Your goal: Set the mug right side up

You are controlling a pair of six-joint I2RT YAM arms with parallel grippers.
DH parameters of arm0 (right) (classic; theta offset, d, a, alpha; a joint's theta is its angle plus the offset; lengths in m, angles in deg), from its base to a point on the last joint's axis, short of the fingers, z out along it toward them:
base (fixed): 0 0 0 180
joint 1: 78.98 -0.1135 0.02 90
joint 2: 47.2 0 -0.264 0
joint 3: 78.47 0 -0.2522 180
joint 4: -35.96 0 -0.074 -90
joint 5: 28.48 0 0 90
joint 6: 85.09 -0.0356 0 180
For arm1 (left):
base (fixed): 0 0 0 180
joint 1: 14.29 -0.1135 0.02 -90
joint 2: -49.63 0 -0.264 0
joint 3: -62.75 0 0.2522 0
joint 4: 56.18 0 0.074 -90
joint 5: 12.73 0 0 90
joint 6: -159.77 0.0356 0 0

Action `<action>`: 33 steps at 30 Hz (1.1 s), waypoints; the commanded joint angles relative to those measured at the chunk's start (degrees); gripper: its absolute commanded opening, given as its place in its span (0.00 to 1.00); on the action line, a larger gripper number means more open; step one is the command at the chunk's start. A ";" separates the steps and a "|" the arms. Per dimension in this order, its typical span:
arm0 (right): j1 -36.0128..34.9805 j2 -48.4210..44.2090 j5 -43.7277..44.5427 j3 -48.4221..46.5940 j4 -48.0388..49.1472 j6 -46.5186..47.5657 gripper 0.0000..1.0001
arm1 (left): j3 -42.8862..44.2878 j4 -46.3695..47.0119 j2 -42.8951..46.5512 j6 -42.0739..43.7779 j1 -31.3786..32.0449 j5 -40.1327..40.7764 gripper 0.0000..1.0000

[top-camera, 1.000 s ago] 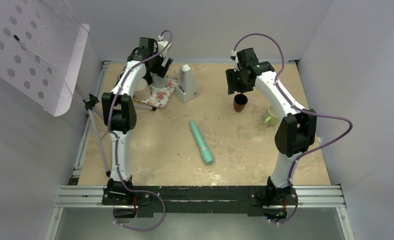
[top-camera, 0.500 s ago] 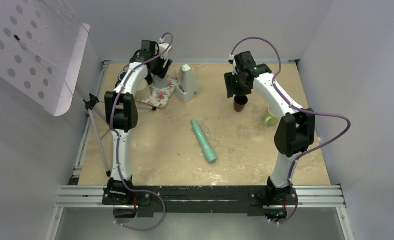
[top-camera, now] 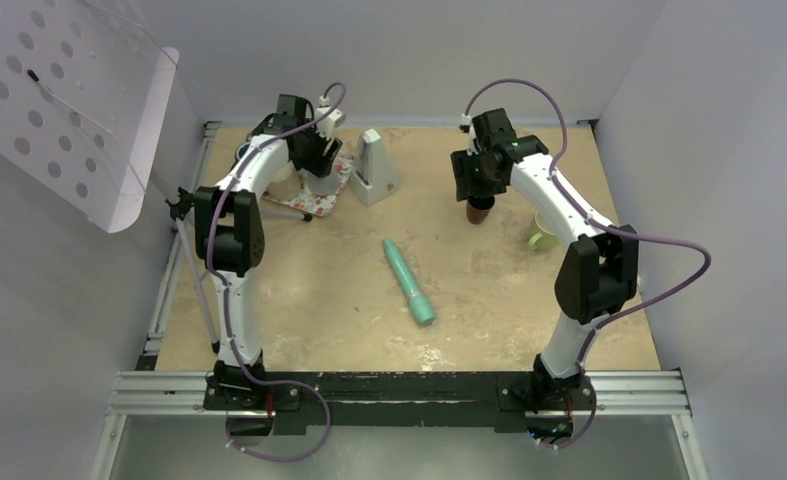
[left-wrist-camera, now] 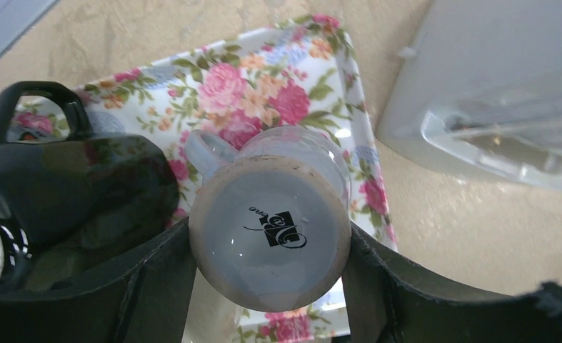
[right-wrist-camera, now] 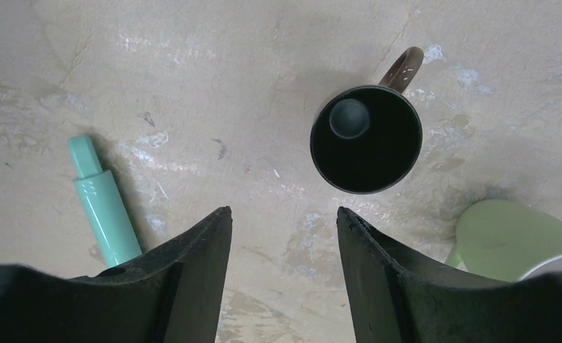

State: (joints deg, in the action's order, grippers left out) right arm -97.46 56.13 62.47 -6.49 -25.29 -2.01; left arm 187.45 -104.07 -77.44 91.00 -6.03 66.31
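Both arms reach past the teal tube [top-camera: 405, 283], grippers pointing down.
The left arm [top-camera: 231, 215] extends beyond and left of the tube, elbow raised, and the left gripper [left-wrist-camera: 269, 246] has its jaws pressed against opposite sides of the upturned mug [left-wrist-camera: 292, 153]. The right arm [top-camera: 569, 215] extends beyond and right of the tube. The right gripper [right-wrist-camera: 283, 229] hangs there, jaws apart, with nothing between them.

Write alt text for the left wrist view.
An upside-down white mug, base with a black logo facing the camera, sits on a floral tray with the fingers of the left hand against its sides. A dark mug stands beside it on the left, and a white stand rests on the table at upper right.
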 commanded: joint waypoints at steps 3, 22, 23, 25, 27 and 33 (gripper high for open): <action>-0.23 -4.00 1.01 3.20 2.93 0.41 0.58 | -3.35 -2.63 5.77 4.69 -0.43 -4.41 0.70; -0.24 -5.55 0.58 6.45 4.33 0.11 0.58 | 2.70 -3.82 -0.16 1.07 -0.34 -5.73 0.52; -0.20 -5.49 0.57 6.43 4.25 0.08 0.58 | 2.52 -4.33 0.27 1.09 -0.34 -6.30 0.44; -0.18 -5.46 0.53 6.39 4.12 -0.12 0.58 | 2.36 -5.90 1.05 1.07 -0.34 -6.86 0.27; -0.30 -5.70 0.39 6.26 4.07 -0.24 0.58 | 2.27 -7.51 2.00 1.08 -0.41 -6.41 0.11; -2.92 -8.00 -2.39 3.96 7.39 -3.78 0.58 | 5.20 -13.74 5.05 -6.38 -0.59 4.11 0.00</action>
State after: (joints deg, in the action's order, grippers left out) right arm -97.83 52.48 62.19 0.09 -22.23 -2.56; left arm 188.54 -110.58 -77.00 91.31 -6.01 64.41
